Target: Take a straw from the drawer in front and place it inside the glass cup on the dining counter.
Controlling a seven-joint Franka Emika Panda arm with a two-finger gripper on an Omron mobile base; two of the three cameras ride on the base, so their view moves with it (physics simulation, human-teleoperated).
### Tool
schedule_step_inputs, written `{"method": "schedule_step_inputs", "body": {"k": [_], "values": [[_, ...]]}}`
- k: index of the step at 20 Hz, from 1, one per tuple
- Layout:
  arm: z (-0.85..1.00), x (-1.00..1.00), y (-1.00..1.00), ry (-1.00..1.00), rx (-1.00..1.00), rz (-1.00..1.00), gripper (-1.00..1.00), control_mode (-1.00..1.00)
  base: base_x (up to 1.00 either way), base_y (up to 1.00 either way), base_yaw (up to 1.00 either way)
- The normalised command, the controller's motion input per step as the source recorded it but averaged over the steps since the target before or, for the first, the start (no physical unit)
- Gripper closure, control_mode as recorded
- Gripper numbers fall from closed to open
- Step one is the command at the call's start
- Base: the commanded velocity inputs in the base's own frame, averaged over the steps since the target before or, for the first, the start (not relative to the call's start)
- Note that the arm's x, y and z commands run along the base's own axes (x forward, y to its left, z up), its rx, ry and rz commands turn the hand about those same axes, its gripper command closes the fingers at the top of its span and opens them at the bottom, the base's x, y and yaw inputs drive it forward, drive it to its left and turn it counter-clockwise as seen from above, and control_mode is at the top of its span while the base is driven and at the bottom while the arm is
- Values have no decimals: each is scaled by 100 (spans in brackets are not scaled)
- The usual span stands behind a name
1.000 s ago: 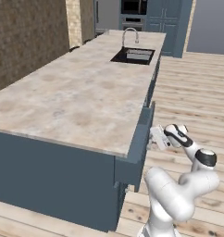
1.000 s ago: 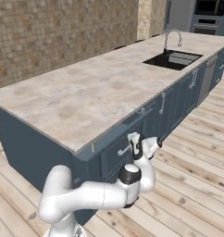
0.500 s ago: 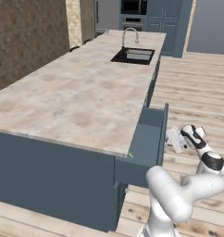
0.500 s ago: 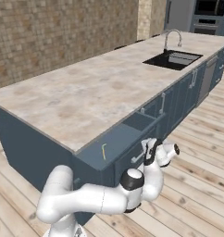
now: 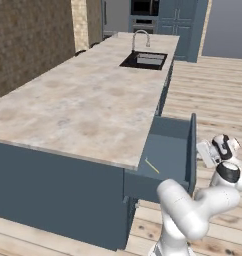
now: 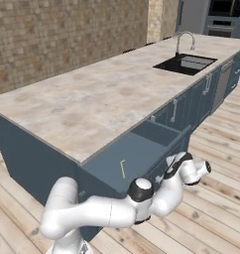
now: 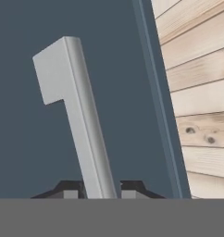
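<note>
The drawer [image 5: 169, 150] stands pulled out from the dining counter [image 5: 78, 105], its front panel [image 7: 26, 129] close before the hand camera. On the drawer floor lies the pale yellow-green straw [image 5: 152, 165] [image 6: 122, 167], loose and flat. My gripper [image 5: 200, 151] [image 6: 170, 165] [image 7: 101, 190] is at the outer face of the drawer front, shut on the grey bar handle [image 7: 81, 115], which runs up between the two fingertips [image 7: 70, 190]. The glass cup is out of view.
A black sink [image 5: 144, 60] with a tap [image 5: 139, 36] is set into the far end of the stone top. More cabinet fronts with handles [image 6: 206, 84] line the counter's base. Wooden floor [image 5: 218, 100] spreads to the right of the arm.
The drawer has slid further out, with my gripper moving back on its handle. The straw inside has come into sight.
</note>
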Motion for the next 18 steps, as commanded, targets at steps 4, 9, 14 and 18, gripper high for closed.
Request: {"method": "schedule_step_inputs", "body": {"k": [4, 9, 14, 18], "values": [[-27, -47, -100, 0, 0, 9, 100, -100, 0, 0, 0], [-19, -45, -100, 0, 0, 9, 100, -100, 0, 0, 0], [-6, -23, -90, 0, 0, 3, -100, -100, 0, 0, 0], [69, -29, -15, 2, -1, 0, -100, -100, 0, 0, 0]]}}
